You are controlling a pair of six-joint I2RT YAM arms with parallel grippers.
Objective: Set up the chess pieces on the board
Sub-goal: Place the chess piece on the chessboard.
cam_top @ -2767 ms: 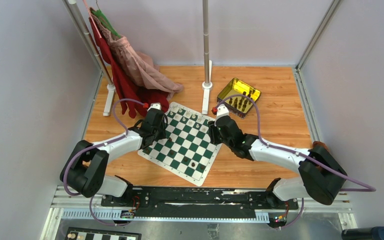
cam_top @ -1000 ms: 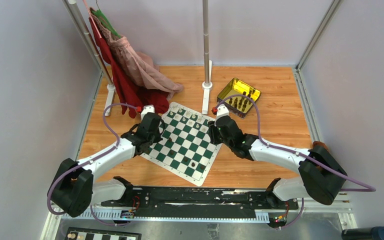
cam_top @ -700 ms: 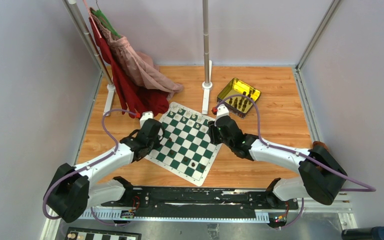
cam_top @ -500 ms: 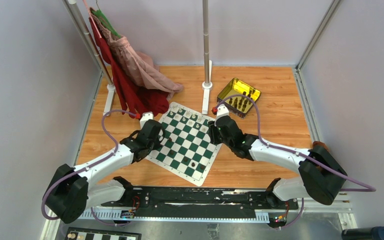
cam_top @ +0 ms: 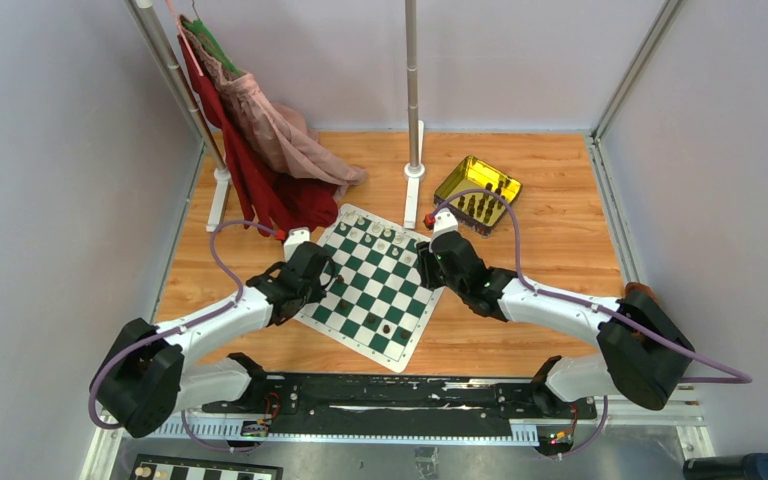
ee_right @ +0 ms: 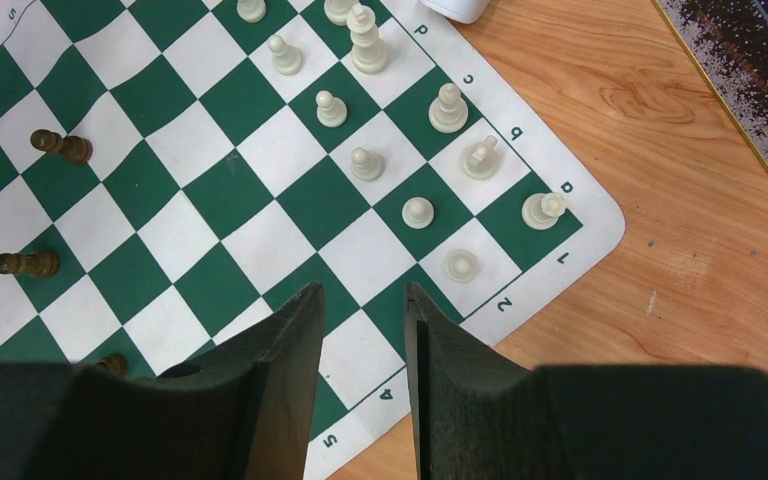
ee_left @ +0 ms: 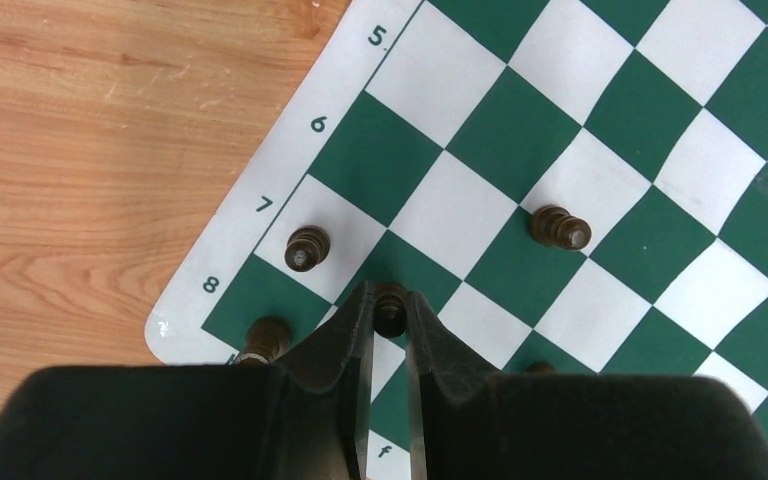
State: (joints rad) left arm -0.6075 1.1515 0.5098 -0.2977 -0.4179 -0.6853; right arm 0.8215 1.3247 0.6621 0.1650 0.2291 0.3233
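The green and white board lies tilted on the wooden table. My left gripper is over its left corner; in the left wrist view it is shut on a dark pawn near row 7. I cannot tell whether the pawn is lifted. Other dark pieces stand close by. My right gripper is open and empty above the board's right edge. Several cream pieces stand in rows 1 and 2 ahead of it. Dark pieces stand at the left of that view.
A yellow transparent tray holding dark pieces sits on the table at the back right. A white pole stand rises just behind the board. Red and pink clothes hang at the back left. A black-and-white checkered board lies below the rail.
My left gripper has drawn back from the board's far left edge toward its near left corner. The right arm has not moved.
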